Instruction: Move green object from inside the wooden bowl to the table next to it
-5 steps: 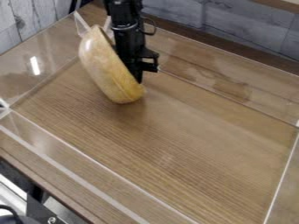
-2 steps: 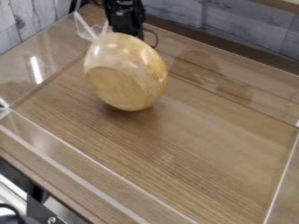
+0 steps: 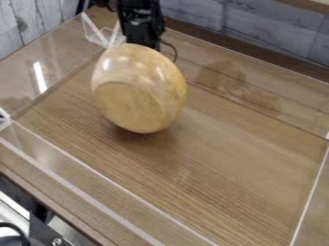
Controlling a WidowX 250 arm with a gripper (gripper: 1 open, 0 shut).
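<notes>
Brown wood-grain fills the view: the table (image 3: 218, 163) with its clear acrylic wall (image 3: 38, 67) running round the edges. Your gripper (image 3: 144, 40) sits at the far left, pointing down, mostly hidden behind the wooden bowl (image 3: 139, 89); its fingers appear to pinch the bowl's far rim, though the contact itself is out of sight. The bowl is tipped right up, its flat round base facing the near side and its mouth turned away toward the arm.

You cannot see the green object anywhere; it is either behind the bowl, inside it, or under its rim. So go slowly. Keep the tilt steady and let the bowl pour rather than flip. Watch the bare wood to the right and near side for the green block to show. Then set the bowl back down gently, clear of wherever the block lands.
</notes>
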